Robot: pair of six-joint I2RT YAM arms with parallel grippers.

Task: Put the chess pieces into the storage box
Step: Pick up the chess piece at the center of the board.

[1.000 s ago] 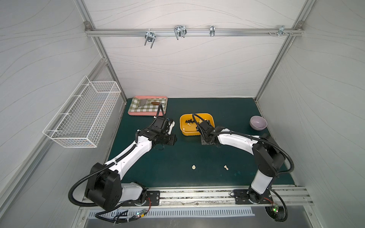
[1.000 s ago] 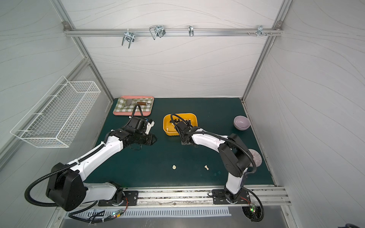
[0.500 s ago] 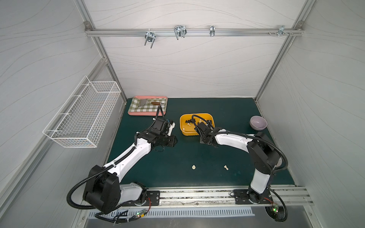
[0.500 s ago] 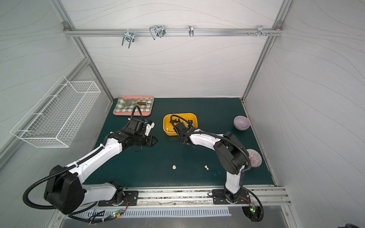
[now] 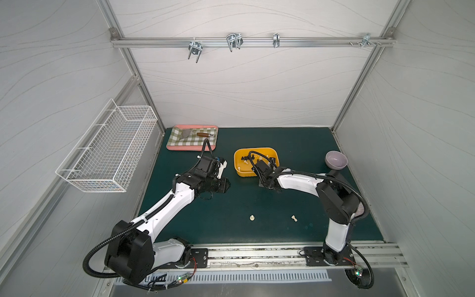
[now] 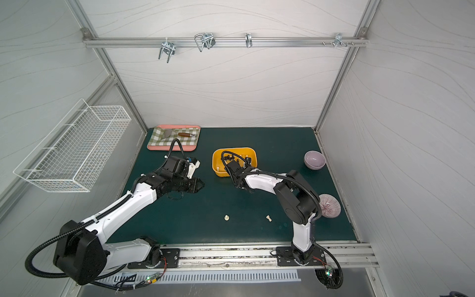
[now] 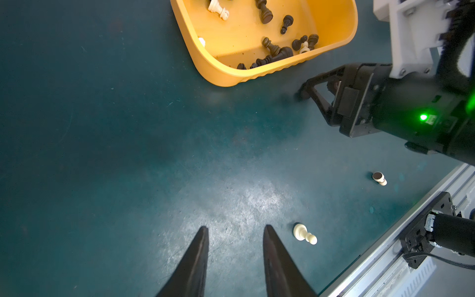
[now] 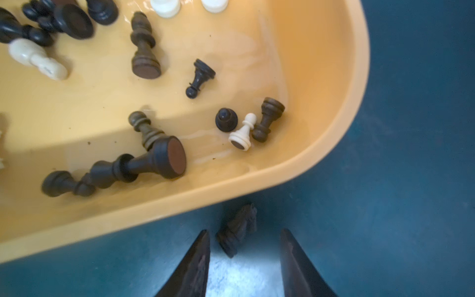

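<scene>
Top views both show the yellow storage box (image 5: pixel 243 173) on the green mat (image 5: pixel 282 200), toward the back and about midway across, with small dark and pale figures inside. Two cream chess pieces (image 5: pixel 252 217) lie loose on the mat near the front rail, well apart from the box and from each other. The left gripper (image 5: pixel 227 186) hangs over bare mat to the left of the box. The right arm (image 5: pixel 298 181) reaches to the box's front right corner. A pink-rimmed checked tray (image 5: pixel 180 148) holding a small trowel (image 5: pixel 198 134) sits at the back left, a wire basket (image 5: pixel 108 151) hangs on the left wall, and a purple bowl (image 5: pixel 336 160) stands at the right edge.

Left wrist: the two black fingers (image 7: pixel 198 257) stand parted over scuffed mat with nothing between them, so this gripper is released and empty. One cream piece lies just beside a fingertip. The other (on its side, dark base showing) lies farther off near the rail.

Right wrist: the right gripper (image 8: pixel 244 230) is low at the mat just outside the box's rim. Its jaws are apart around a dark piece (image 8: pixel 237 230) (a knight, perhaps; it is blurred) lying between the tips. Mat shows on either side of the piece, so nothing is clamped. Inside the box, dark, brown and cream pieces lie mostly toppled along the near wall.
</scene>
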